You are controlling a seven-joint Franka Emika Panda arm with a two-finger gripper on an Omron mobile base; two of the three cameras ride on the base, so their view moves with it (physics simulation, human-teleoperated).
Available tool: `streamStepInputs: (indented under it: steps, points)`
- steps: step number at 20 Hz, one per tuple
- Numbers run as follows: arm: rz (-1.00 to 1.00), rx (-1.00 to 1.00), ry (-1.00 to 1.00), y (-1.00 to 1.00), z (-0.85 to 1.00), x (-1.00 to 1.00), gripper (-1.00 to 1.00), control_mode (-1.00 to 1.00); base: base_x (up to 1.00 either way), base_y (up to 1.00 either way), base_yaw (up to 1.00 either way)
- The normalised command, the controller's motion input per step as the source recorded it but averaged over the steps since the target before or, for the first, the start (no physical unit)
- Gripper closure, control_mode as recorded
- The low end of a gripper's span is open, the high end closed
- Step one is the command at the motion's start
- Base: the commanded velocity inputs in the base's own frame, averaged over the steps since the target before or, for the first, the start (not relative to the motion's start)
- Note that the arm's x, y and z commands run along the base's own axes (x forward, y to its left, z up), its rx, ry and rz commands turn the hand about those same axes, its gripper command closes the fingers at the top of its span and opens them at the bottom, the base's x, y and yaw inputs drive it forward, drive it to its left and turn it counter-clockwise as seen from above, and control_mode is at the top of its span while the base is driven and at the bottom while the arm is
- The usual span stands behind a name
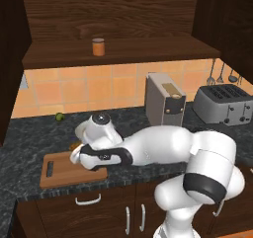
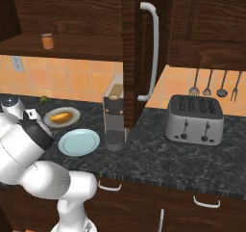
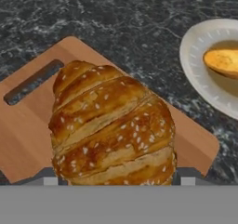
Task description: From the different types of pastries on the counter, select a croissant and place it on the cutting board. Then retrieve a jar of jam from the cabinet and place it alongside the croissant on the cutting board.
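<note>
The brown ridged croissant [image 3: 111, 125] sits between my fingertips [image 3: 186, 177], and my gripper [image 3: 118, 180] is shut on it. It hangs low over the light-brown cutting board [image 3: 28, 125], whose slot handle is at the upper left; I cannot tell whether it touches the wood. In the left base view my gripper [image 1: 76, 153] is over the board's [image 1: 59, 172] back right part. The golden bun [image 3: 223, 62] lies on a white plate [image 3: 197, 74] beside the board. The jar of jam [image 1: 98, 47] stands on the cabinet shelf [image 1: 148, 52].
A pale blue plate [image 2: 79, 142] lies on the dark counter [image 2: 158, 159] right of the bun's plate [image 2: 61, 116]. A coffee machine [image 1: 164, 99] and toaster [image 1: 222, 103] stand further right. An open cabinet door [image 2: 139, 53] juts out. A small green fruit [image 1: 60, 116] lies by the wall.
</note>
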Motion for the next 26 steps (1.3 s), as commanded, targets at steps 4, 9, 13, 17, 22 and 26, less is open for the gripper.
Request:
streamStepInputs:
  steps: [4,9,13,17,22,26]
  points:
    - [0.05,0.06,0.00,0.74,-0.03,0.00,1.00,-1.00,0.00,0.00,0.00]
    - [0.02,0.05,0.00,0.46,-0.33,0.00,1.00,-1.00,0.00,0.00,0.00]
    - [0.03,0.04,0.00,0.43,-0.27,0.00,1.00,-1.00,0.00,0.00,0.00]
    - [0.00,0.00,0.00,0.22,0.00,0.00,1.00,-1.00,0.00,0.00,0.00]
    - [0.00,0.00,0.00,0.11,-0.02,0.00,-1.00,-1.00,0.00,0.00,0.00]
    - [0.00,0.00,0.00,0.00,0.05,0.00,-1.00,-1.00,0.00,0.00,0.00]
